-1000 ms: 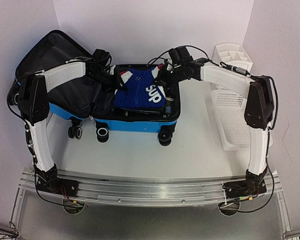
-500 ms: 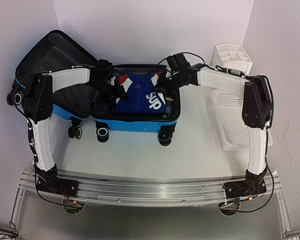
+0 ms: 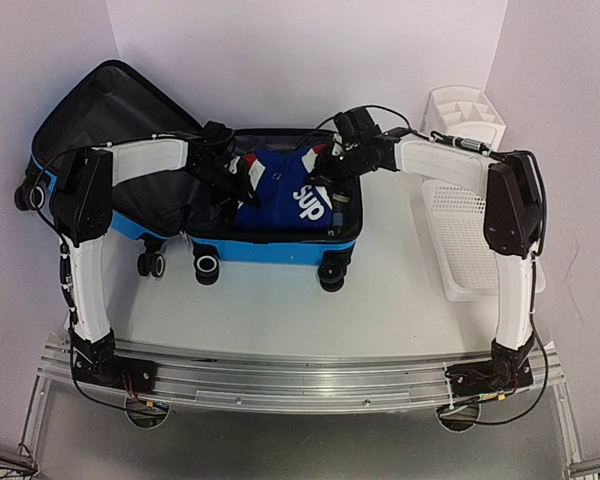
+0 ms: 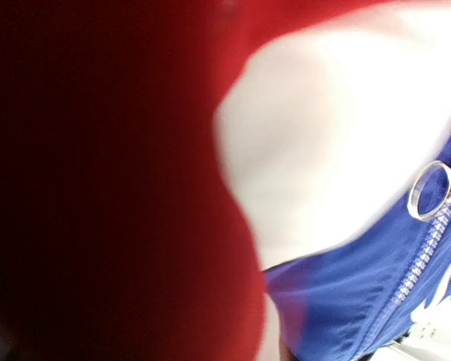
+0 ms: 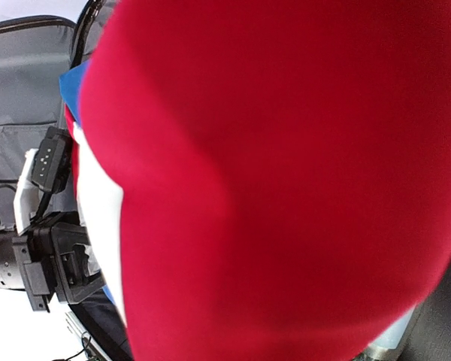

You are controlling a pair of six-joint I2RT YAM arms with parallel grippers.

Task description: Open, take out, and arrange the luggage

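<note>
The blue luggage [image 3: 270, 248] lies open on the table, its dark-lined lid [image 3: 100, 110] tipped back to the left. In its right half lies a blue jacket [image 3: 280, 195] with red and white sleeves and white lettering. My left gripper [image 3: 238, 178] is at the jacket's left sleeve. Its fingers are hidden, and red, white and blue cloth [image 4: 346, 301] with a zip ring [image 4: 434, 189] fills the left wrist view. My right gripper [image 3: 327, 168] is shut at the jacket's upper right corner, where the cloth rises to it. The red sleeve [image 5: 286, 188] covers the right wrist view.
A white mesh basket [image 3: 470, 240] lies right of the luggage, with a white drawer organizer [image 3: 467, 110] behind it. The luggage's wheels [image 3: 205, 265] point toward the table's front. Walls close in behind and on both sides.
The jacket, held up and bunched a second ago, has dropped and spread flatter in the luggage. The left arm has stretched right, further over the jacket. The right gripper has shifted slightly.
</note>
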